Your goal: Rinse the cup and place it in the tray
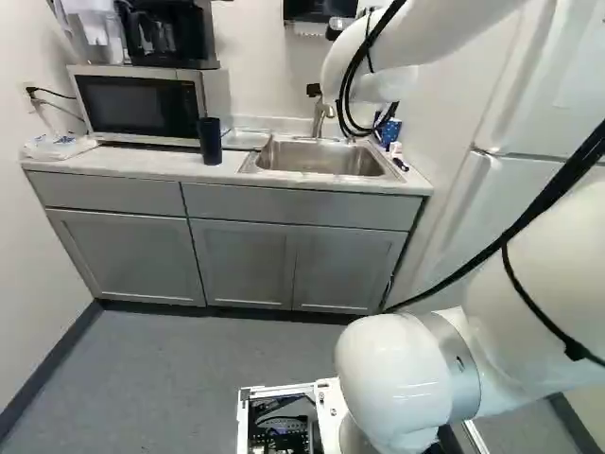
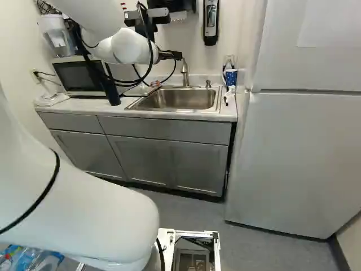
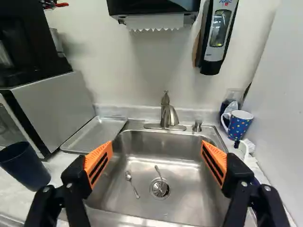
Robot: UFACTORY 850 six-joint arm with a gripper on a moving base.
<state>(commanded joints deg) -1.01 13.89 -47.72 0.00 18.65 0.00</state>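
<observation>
Over the sink, my gripper shows small in the right base view, at the end of the arm. In the wrist view the gripper stands open, orange pads wide apart and nothing between them. A dark blue cup stands on the counter beside the gripper, outside its fingers; the left base view shows the cup upright before the microwave. The metal tray lies flat between microwave and sink, with nothing seen on it. The sink and faucet are ahead of the gripper.
Two spoons lie in the basin, one at the drain. A blue dotted mug stands at the sink's far corner, near the fridge. The microwave borders the tray. A soap dispenser and towel dispenser hang above.
</observation>
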